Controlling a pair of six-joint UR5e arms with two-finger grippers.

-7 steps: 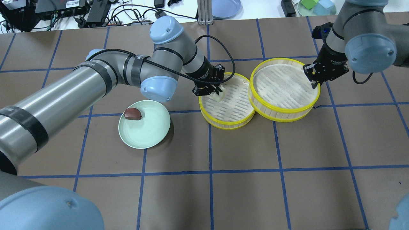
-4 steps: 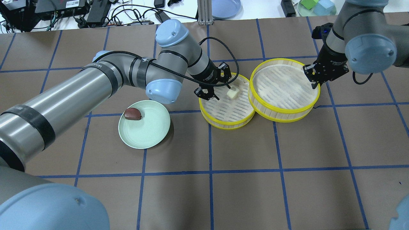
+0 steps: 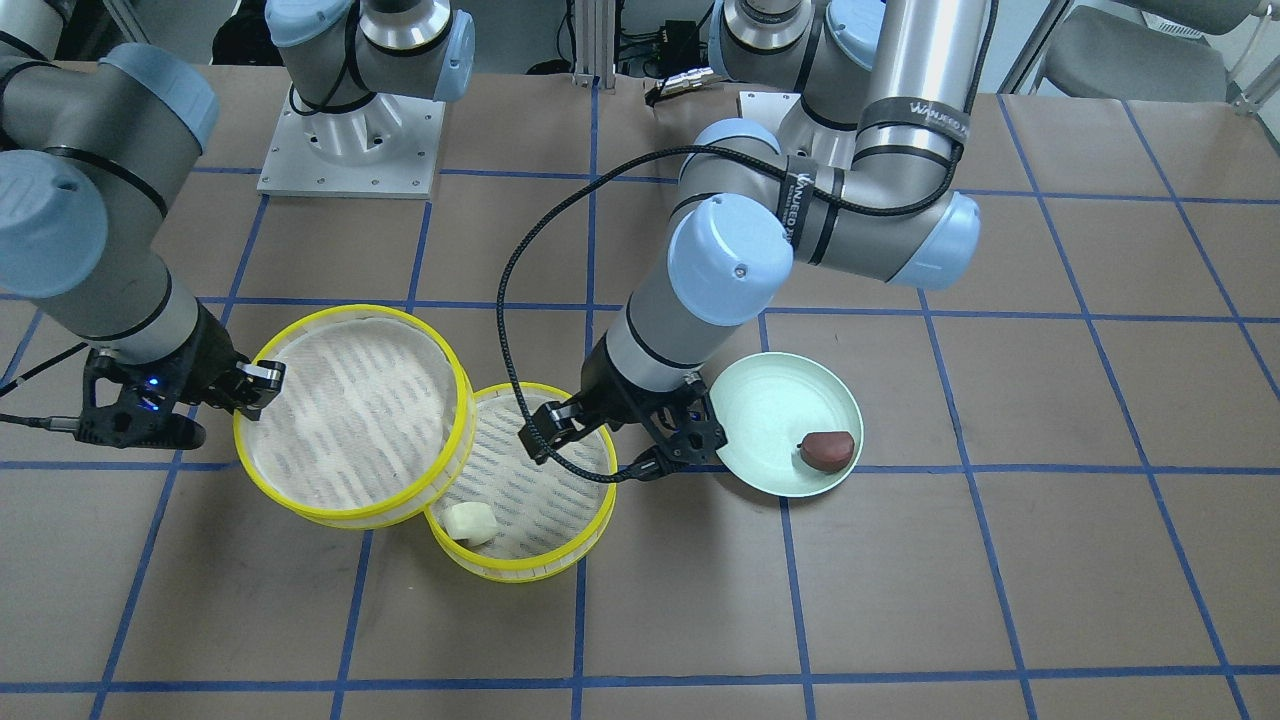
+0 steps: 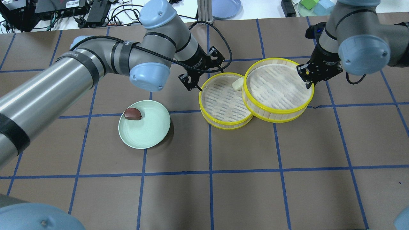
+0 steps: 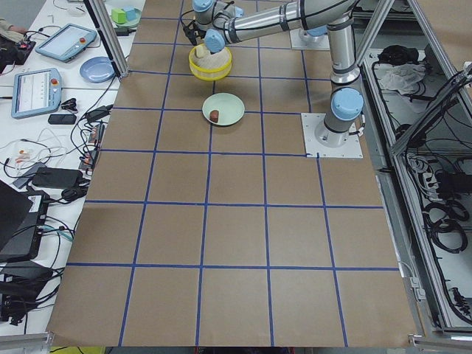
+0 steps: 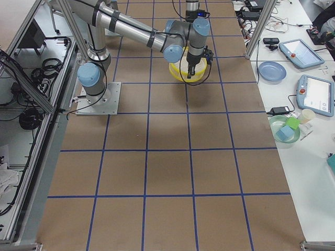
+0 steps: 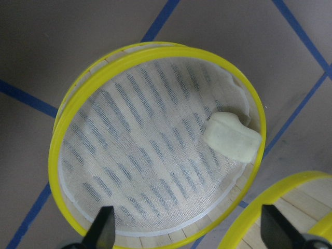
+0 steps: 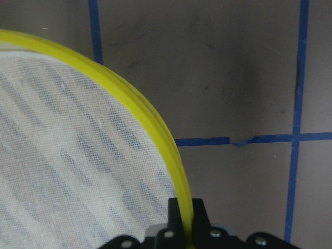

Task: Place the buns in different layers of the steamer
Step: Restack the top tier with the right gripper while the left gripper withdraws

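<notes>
The pale cream bun [image 4: 236, 85] lies in the lower steamer tray [image 4: 223, 124], at its far right edge; it also shows in the left wrist view [image 7: 231, 137] and the front view [image 3: 470, 522]. My left gripper [image 4: 194, 81] is open and empty above that tray's back-left rim [image 7: 57, 155]. My right gripper [image 4: 307, 79] is shut on the rim [image 8: 176, 166] of the second steamer tray [image 4: 278, 111], which overlaps the first tray's right side. The dark reddish-brown bun [image 4: 132, 113] lies on the pale green plate [image 4: 145, 134], left of the trays.
Behind the table's back edge there are a blue plate [image 4: 225, 8], a green bowl with blocks [image 4: 316, 6] and cables with electronics [image 4: 64, 11]. Brown table with blue grid lines in front of the trays.
My left gripper let go of the cream bun in the lower tray, opened, and drew back to the left. The bun ended at the tray's far right. My right gripper shifted the second tray slightly left.
</notes>
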